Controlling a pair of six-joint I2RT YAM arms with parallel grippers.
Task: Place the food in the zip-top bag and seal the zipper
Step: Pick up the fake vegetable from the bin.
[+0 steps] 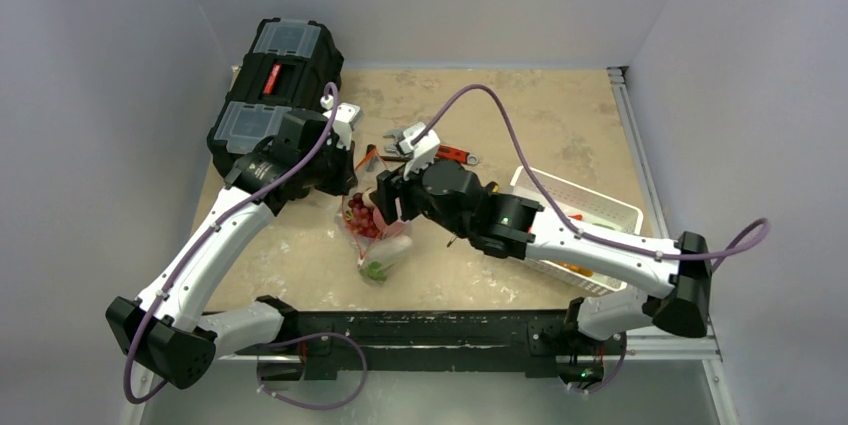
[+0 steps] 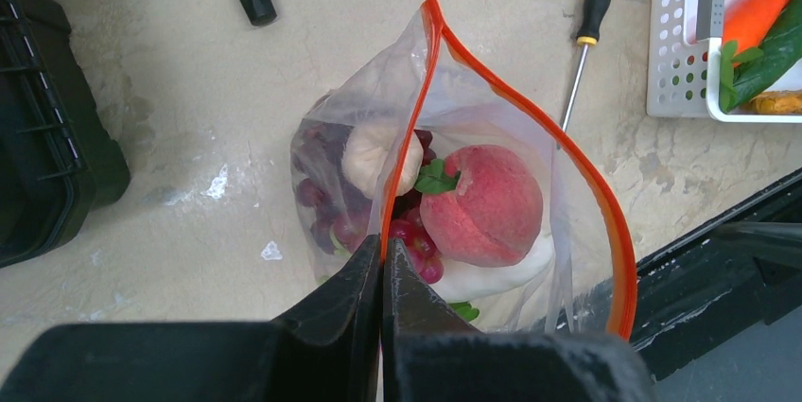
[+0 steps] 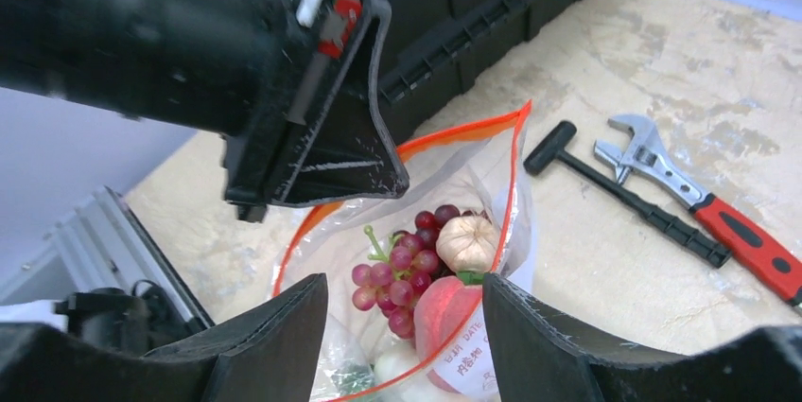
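Two pincers over worktop (image 1: pixel 470 275); white basket (image 2: pixel 676 52) at right has carrot (image 2: pixel 761 0) not yet bagged. Zip-top bag (image 2: pixel 577 232) stands open mid-worktop, left pincer (image 2: pixel 383 249) pressed together on its rim, right pincer (image 3: pixel 405 293) spread and empty above the mouth; peach (image 2: pixel 487 203), grapes (image 3: pixel 402 265) inside. Risk: thin zipper (image 2: pixel 530 109) edge slips from the pinch, bag slumps, food spills.

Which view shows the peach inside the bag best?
Left wrist: the peach sits unobstructed in the open bag. Right wrist shows only part, low in frame; top external is too distant to make it out.
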